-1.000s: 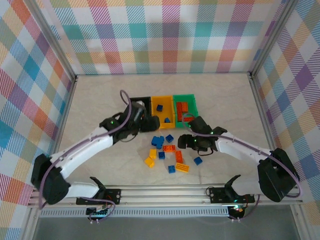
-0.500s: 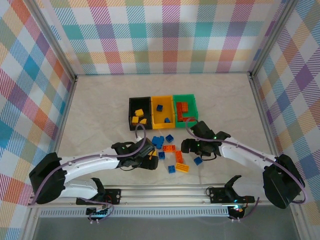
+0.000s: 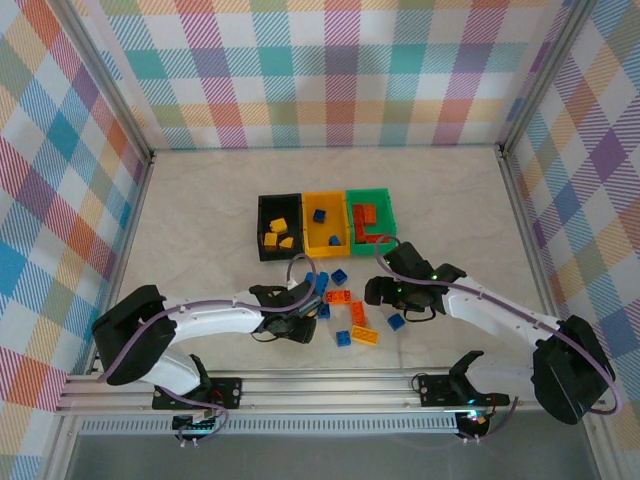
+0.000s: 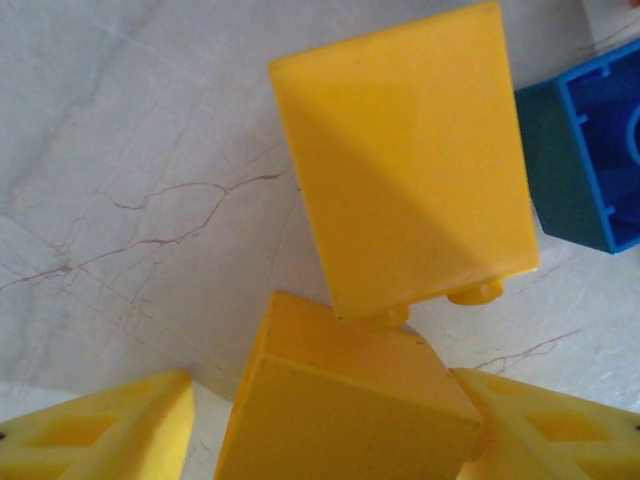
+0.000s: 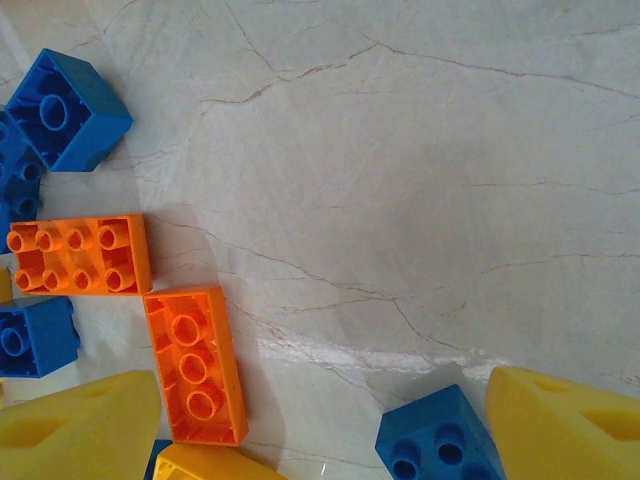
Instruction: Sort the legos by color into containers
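Three containers stand in a row: the black bin (image 3: pixel 263 228) holds yellow legos, the yellow-orange bin (image 3: pixel 326 197) holds blue ones, the green bin (image 3: pixel 372 193) holds orange-red ones. Loose legos lie in front of them. My left gripper (image 3: pixel 299 323) (image 4: pixel 330 430) is low over a yellow brick (image 4: pixel 350 400). Its right finger (image 4: pixel 550 430) touches the brick, its left finger (image 4: pixel 100 430) stands apart from it. A second yellow brick (image 4: pixel 405 170) lies on its side just beyond. My right gripper (image 3: pixel 386 295) (image 5: pixel 320 430) is open over bare table, between an upside-down orange brick (image 5: pixel 195 365) and a blue brick (image 5: pixel 440 440).
Around the right gripper lie an orange two-by-four brick (image 5: pixel 80 255), blue bricks (image 5: pixel 68 110) (image 5: pixel 35 335) and a yellow one (image 5: pixel 215 465). A blue brick (image 4: pixel 590 160) sits right of the left gripper. Metal frame rails and plaid walls bound the table (image 3: pixel 200 200).
My left arm has come back from the black bin to the loose pile and dropped over a yellow brick, its jaws narrowing. The right gripper has barely shifted.
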{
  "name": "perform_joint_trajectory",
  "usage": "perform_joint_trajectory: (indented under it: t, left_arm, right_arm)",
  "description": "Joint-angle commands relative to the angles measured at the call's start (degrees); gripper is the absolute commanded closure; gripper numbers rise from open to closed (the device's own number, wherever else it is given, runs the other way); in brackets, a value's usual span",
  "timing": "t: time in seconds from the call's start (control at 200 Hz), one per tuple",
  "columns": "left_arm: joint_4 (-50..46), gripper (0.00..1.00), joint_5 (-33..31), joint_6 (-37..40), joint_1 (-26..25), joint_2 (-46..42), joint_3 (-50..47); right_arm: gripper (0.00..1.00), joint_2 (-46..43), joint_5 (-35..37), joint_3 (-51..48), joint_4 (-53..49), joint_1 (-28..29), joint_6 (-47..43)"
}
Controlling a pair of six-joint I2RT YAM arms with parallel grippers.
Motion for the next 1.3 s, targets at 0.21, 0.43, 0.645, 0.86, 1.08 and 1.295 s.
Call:
perform_joint_trajectory:
  t: [0.21, 0.43, 0.645, 0.86, 1.08, 1.295]
  left_arm:
    - [-1.8, 0.57, -3.5, -0.6, -0.7, -2.5, 1.1]
    - [-11.0, 0.59, -11.6, -1.4, 2.6, -13.6, 5.4]
    - [-10.3, 0.6, -11.3, 5.4, 17.4, -9.3, 18.1]
    - [-6.0, 0.65, -10.5, 9.2, 25.0, 5.8, 28.3]
    - [-4.7, 0.65, -10.6, 10.4, 27.4, 17.6, 37.7]
    - [-7.2, 0.49, -12.0, 10.2, 27.7, 23.8, 44.1]
  right_arm:
    - [0.15, -0.7, 1.0, 0.9, -1.0, 0.3, 0.8]
    - [0.15, 0.1, 0.6, 2.1, -0.5, 0.3, 0.1]
    - [0.15, 1.1, -0.3, 3.0, 1.1, 0.3, -0.2]
    - [0.15, 3.3, 0.2, 4.5, 0.4, 0.3, -1.3]
    - [0.15, 0.5, -0.2, 2.9, 0.4, 0.3, -0.1]
    - [0.13, -0.6, -2.1, 2.4, -1.1, 0.3, -1.4]
